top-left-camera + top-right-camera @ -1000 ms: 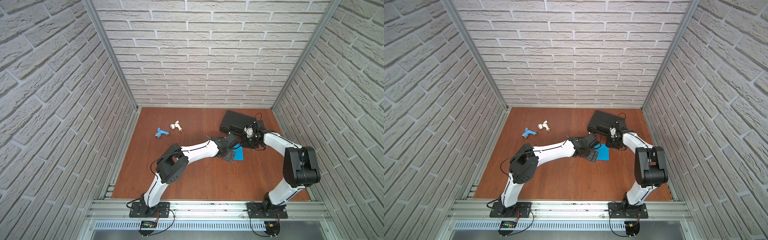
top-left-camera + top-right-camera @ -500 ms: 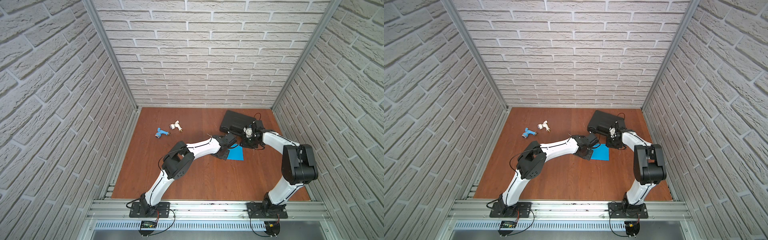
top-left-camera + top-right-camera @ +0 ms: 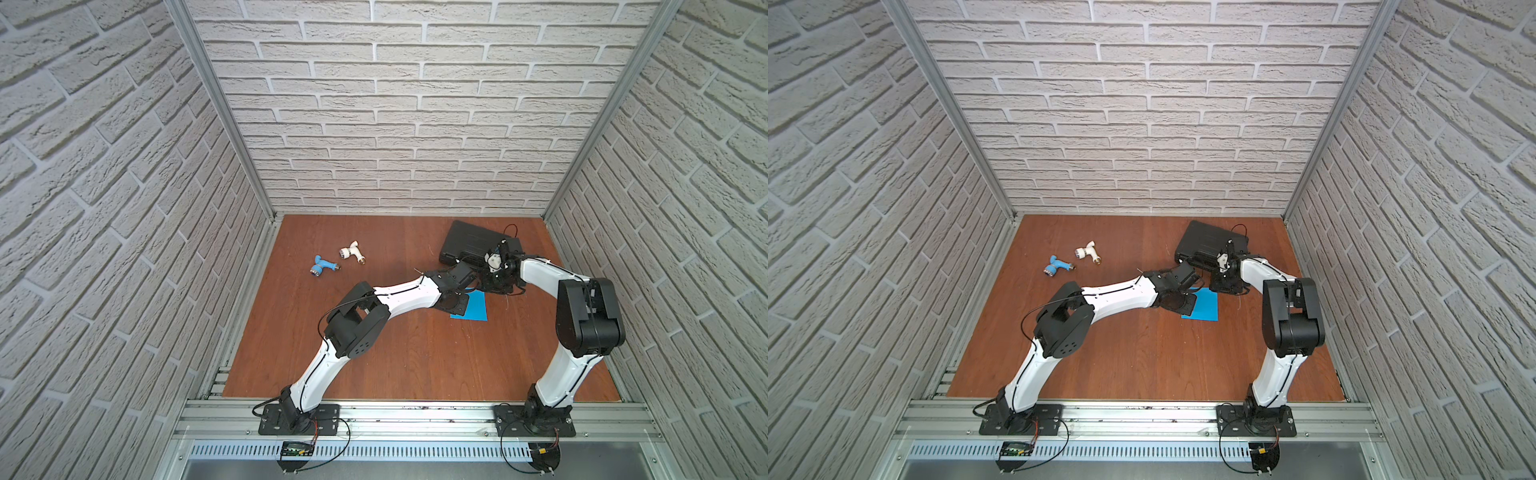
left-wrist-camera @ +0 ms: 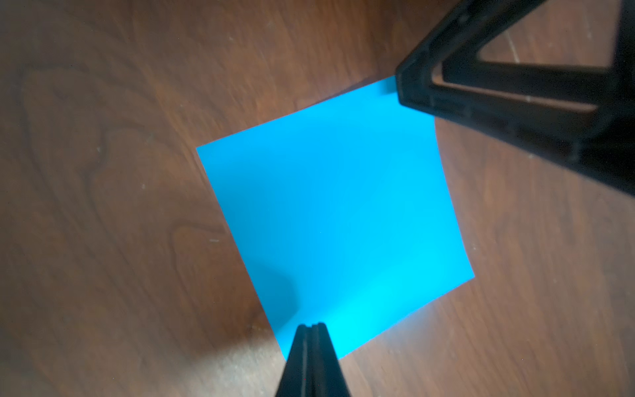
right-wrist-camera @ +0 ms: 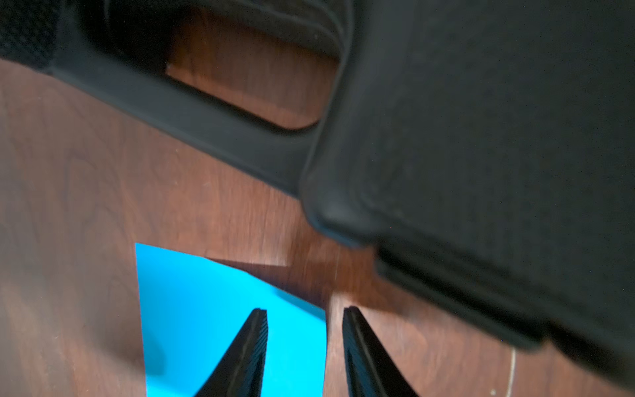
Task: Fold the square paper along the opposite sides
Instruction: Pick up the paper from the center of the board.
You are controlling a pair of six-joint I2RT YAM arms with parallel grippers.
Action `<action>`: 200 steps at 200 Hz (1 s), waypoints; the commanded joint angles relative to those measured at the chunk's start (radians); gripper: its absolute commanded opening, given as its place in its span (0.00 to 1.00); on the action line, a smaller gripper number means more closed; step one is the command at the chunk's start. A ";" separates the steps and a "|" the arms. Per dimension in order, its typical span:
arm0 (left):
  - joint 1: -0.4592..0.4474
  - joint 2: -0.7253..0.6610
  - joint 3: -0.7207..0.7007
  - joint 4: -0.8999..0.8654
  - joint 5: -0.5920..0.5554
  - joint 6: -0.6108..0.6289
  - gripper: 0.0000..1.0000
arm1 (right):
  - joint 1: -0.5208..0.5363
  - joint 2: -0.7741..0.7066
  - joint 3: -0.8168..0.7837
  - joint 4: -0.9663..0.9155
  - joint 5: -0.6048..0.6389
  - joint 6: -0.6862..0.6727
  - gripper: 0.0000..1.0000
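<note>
Square paper (image 3: 476, 305) lies flat, sides roughly squared to the table (image 3: 415, 353).

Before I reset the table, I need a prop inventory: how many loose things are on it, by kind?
square paper: 1
black case: 1
toy drills: 2, a blue toy drill and a white toy drill
Total: 4
</note>
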 commanded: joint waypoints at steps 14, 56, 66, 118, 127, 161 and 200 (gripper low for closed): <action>0.011 0.103 0.073 -0.088 -0.043 -0.032 0.00 | -0.002 0.014 0.026 -0.010 -0.003 0.002 0.42; 0.010 0.133 0.105 -0.167 -0.099 -0.034 0.00 | -0.002 0.026 0.028 -0.014 -0.010 0.000 0.41; 0.010 0.130 0.103 -0.173 -0.106 -0.033 0.00 | -0.002 0.031 0.029 -0.013 -0.019 0.001 0.41; 0.010 0.120 0.087 -0.167 -0.108 -0.029 0.00 | 0.000 0.046 0.002 0.008 -0.076 0.013 0.40; 0.010 0.122 0.085 -0.164 -0.106 -0.029 0.00 | 0.001 0.048 -0.004 0.013 -0.087 0.015 0.40; 0.009 0.125 0.082 -0.156 -0.099 -0.028 0.00 | 0.008 0.046 -0.012 0.022 -0.122 0.015 0.36; 0.010 0.127 0.083 -0.155 -0.100 -0.025 0.00 | 0.022 0.026 -0.028 0.022 -0.134 0.010 0.27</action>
